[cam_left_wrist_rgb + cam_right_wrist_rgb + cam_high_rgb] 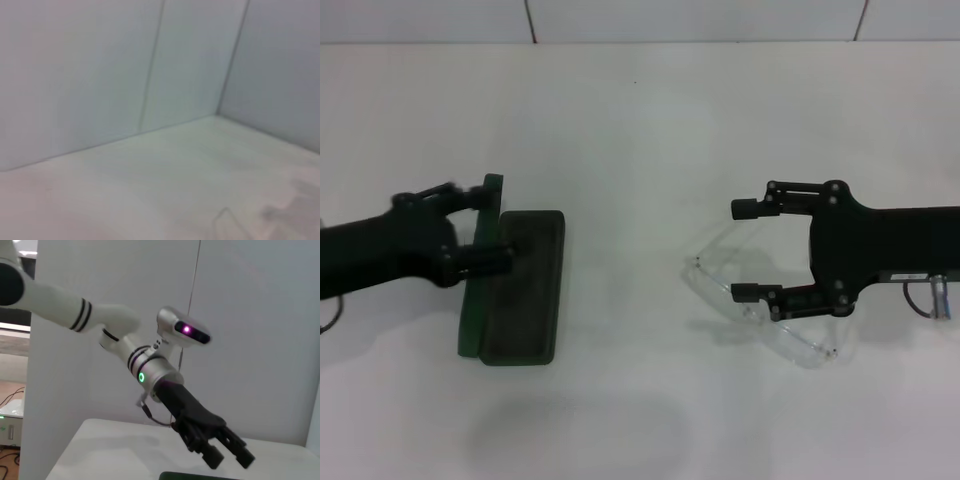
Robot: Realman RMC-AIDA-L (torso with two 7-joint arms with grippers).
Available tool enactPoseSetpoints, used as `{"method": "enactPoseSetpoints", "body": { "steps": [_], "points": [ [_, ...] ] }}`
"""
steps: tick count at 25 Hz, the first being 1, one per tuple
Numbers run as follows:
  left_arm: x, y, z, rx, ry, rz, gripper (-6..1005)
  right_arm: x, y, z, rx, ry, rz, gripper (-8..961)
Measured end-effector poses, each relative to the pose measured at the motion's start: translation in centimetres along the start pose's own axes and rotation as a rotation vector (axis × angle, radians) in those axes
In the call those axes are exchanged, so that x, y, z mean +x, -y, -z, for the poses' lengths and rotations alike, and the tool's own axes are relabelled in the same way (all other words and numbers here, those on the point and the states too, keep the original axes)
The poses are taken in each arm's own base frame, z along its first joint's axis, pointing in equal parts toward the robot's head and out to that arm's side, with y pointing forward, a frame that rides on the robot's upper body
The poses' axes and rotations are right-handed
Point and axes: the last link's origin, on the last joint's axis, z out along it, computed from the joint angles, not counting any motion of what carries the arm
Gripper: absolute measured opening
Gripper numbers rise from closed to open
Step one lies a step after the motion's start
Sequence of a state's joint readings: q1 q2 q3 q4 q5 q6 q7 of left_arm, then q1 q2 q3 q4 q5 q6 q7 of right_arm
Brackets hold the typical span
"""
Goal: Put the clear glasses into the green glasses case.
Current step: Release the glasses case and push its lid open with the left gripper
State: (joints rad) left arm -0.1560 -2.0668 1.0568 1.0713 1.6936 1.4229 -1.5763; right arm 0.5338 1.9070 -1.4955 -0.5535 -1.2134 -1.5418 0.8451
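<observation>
Overhead, white table (640, 130) meets white panelled wall (700, 18); seams visible.

The clear glasses (775, 318) look like glossy transparent plastic; the green glasses case (515, 285) has matt lining

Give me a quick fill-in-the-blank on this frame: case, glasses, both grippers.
1. The green glasses case lies with its lid ____.
2. The clear glasses lie on the table under the ____ gripper.
3. The right gripper's jaws are ____.
4. The left gripper is over the ____.

Missing words: open; right; open; case
</observation>
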Motion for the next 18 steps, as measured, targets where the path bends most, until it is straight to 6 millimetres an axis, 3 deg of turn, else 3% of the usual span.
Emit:
{"method": "enactPoseSetpoints", "body": {
  "steps": [6, 18],
  "points": [
    [0.0, -0.4, 1.3, 0.038, 0.002, 0.052, 876, 0.0, 0.0, -0.1, 0.002, -0.001, 0.012, 768],
    [-1.1, 0.9, 0.8, 0.117, 0.103, 0.213, 872, 0.0, -0.2, -0.4, -0.016, 0.004, 0.052, 769]
  ]
}}
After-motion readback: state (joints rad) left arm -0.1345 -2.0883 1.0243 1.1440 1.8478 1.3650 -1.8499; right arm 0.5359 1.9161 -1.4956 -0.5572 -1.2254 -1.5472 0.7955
